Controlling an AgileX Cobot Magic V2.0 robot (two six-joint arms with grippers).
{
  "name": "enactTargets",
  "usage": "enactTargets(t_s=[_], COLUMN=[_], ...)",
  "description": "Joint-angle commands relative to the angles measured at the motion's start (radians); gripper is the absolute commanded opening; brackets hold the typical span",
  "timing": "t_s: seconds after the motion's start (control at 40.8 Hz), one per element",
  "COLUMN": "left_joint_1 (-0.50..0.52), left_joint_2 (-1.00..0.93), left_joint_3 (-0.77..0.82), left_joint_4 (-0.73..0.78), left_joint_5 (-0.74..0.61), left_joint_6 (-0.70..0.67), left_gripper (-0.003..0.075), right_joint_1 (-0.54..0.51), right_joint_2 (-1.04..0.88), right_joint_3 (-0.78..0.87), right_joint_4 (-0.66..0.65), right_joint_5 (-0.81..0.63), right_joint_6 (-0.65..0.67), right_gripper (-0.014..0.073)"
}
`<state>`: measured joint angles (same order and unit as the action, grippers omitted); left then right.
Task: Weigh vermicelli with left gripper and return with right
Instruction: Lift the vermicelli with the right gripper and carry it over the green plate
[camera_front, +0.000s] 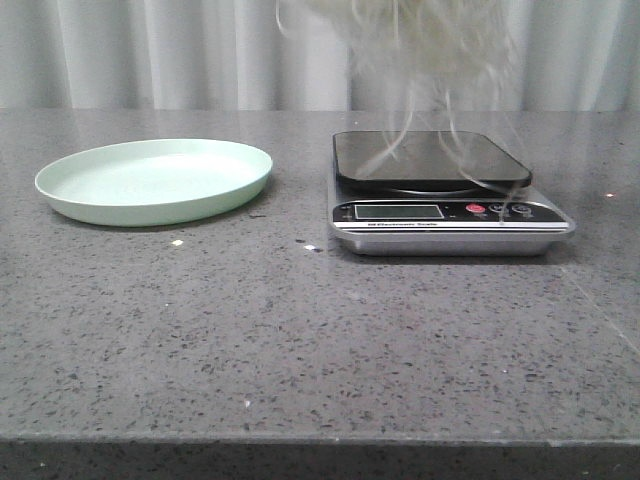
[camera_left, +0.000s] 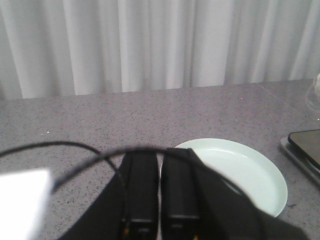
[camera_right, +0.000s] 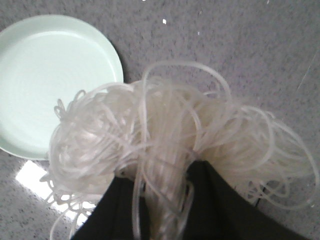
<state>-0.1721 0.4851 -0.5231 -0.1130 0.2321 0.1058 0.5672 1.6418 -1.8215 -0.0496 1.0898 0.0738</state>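
Right claw (camera_right: 162, 200) has the vermicelli (camera_right: 165, 145). Fingers clamped into the bundle, strands spilling out round both black fingers, a few running down btwn them. The whole fluffy mass hangs off the claw, up in the air, clear of the table (camera_front: 300, 330).

Front view: vermicelli (camera_front: 420, 40) sits at the top edge of frame, directly over the scale (camera_front: 445, 195), loose strands trailing down toward the dark weighing platform. Can't tell if any strand tips actually touch it. Right claw itself is out of frame in the front view.

Pale green plate (camera_front: 155, 180) sits on the table w/ nothing in it, off to the left-arm side of the scale, well apart from the hanging noodles. From the right wrist cam the plate (camera_right: 45, 80) shows below and beside the bundle.

Left claw (camera_left: 160, 200): fingers pressed close together, only a thin gap, nothing held. Plate (camera_left: 250, 175) lies just beyond its tips, and a corner of the scale (camera_left: 305, 147) shows further over.
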Motion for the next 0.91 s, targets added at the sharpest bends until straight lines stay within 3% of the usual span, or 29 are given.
enactTargets(t_s=[0.0, 0.098, 0.393, 0.883], left_joint_1=[0.001, 0.001, 0.001, 0.001], left_joint_2=[0.004, 0.004, 0.004, 0.004], left_joint_3=[-0.028, -0.028, -0.028, -0.028], left_joint_4=[-0.009, -0.009, -0.009, -0.009], left_joint_5=[-0.082, -0.082, -0.082, -0.082], left_joint_6=[-0.009, -0.009, -0.009, -0.009], left_gripper=[0.0136, 0.0136, 0.0136, 0.0136], right_joint_1=[-0.001, 0.000, 0.007, 0.107], right_joint_2=[-0.056, -0.055, 0.027, 0.301], right_joint_3=[-0.114, -0.163, -0.193, -0.193], right_joint_4=[0.017, 0.083, 0.449, 0.470], right_joint_5=[-0.053, -0.102, -0.209, -0.357], right_joint_6=[-0.002, -0.030, -0.226, -0.268], right_gripper=[0.0151, 0.0151, 0.0151, 0.0151])
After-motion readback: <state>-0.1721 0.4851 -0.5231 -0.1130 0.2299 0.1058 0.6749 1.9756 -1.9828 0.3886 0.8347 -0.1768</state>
